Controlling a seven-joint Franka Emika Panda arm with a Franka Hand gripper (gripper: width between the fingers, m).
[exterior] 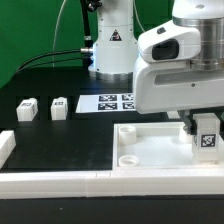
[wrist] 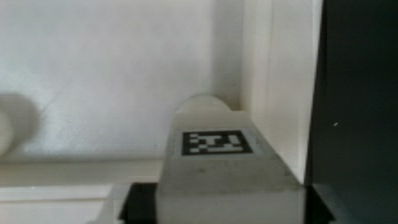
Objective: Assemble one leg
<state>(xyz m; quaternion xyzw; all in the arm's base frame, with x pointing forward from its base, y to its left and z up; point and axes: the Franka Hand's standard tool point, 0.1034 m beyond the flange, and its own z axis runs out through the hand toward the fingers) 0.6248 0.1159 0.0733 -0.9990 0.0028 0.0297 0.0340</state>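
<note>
My gripper is shut on a leg, a small white block with a black-and-white tag facing the camera. I hold it upright over the corner of the large flat white panel at the exterior view's right. I cannot tell whether it touches the panel. In the wrist view the leg fills the space between the dark fingers of my gripper, with the panel beneath. Two more legs lie on the black table at the exterior view's left.
The marker board lies behind the panel near the arm's base. Long white border bars run along the front and at the exterior view's left. Round holes mark the panel's left corners.
</note>
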